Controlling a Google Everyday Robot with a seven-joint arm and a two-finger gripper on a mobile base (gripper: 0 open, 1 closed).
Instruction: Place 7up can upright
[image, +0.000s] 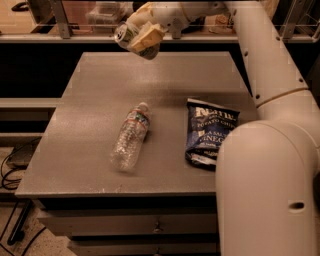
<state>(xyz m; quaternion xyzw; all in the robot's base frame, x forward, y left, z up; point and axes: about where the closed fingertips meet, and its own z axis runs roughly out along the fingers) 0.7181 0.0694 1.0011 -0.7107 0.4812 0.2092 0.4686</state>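
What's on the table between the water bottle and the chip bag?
Nothing: bare table there, camera view. The pincer holds the 7up can above the far side.

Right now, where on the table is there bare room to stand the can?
The tool holds the can tilted in the air near the far edge of the table. Bare: the far strip beyond the bottle and bag, and the left side beside the bottle. The gap between bottle and bag is narrower; the right is crowded by bag and arm.

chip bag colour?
Chip bag: dark blue, white lettering, camera view. Gripper holds 7up can above table's far edge.
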